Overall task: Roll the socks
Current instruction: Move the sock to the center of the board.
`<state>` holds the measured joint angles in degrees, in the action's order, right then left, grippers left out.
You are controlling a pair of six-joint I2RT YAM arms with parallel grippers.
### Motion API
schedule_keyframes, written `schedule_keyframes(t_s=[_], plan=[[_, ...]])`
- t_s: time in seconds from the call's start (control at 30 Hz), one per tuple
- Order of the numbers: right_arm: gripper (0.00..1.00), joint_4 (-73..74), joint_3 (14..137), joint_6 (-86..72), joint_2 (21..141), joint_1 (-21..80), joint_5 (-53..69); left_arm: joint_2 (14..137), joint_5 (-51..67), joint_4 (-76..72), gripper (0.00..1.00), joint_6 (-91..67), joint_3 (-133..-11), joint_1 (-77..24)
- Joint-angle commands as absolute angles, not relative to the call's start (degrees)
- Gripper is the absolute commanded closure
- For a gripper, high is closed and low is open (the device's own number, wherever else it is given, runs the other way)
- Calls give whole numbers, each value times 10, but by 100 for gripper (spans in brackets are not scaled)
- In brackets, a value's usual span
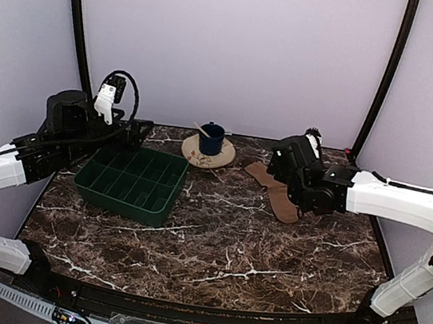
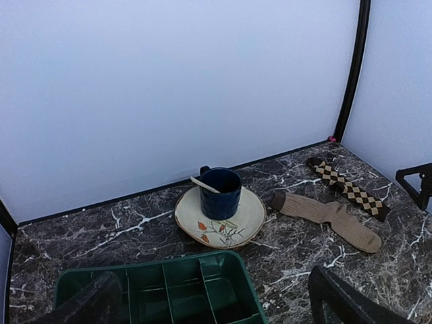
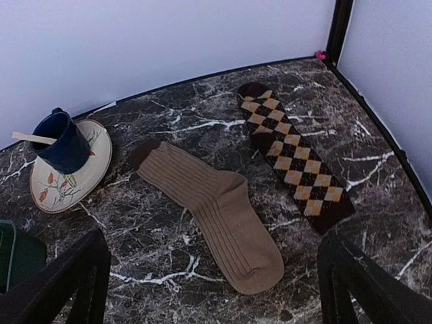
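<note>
The plain tan-brown sock (image 3: 216, 209) lies flat and unrolled on the marble table; it also shows in the top view (image 1: 275, 191) and the left wrist view (image 2: 331, 217). The brown-and-cream checkered sock (image 3: 293, 158) lies flat to its right, near the back right corner; it shows in the left wrist view (image 2: 347, 189). My right gripper (image 3: 212, 297) is open and empty, hovering above the tan sock, fingers (image 3: 74, 283) wide apart. My left gripper (image 2: 216, 307) is open and empty over the green tray's far edge.
A green divided tray (image 1: 131, 182) stands at the left. A cream plate (image 1: 201, 153) with a dark blue cup (image 1: 211, 139) and a stick in it sits at the back middle. Walls close the back and sides.
</note>
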<state>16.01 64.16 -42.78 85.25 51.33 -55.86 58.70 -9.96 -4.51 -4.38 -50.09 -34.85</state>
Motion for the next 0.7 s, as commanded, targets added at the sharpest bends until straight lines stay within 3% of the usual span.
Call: schedule_keyframes(t_s=[0.0,0.2,0.37,0.67], plan=[[0,310,636,-611,826,535,-586,597,-112,-56,1,-57,-479,-371],[9,446,632,-832,827,543,-552,615,-110,-80,1,-41,-468,-386],[11,498,638,-962,849,541,-506,640,-122,-106,1,-25,-463,-419],[13,418,620,-951,884,494,-434,713,-148,-141,1,13,-506,-467]])
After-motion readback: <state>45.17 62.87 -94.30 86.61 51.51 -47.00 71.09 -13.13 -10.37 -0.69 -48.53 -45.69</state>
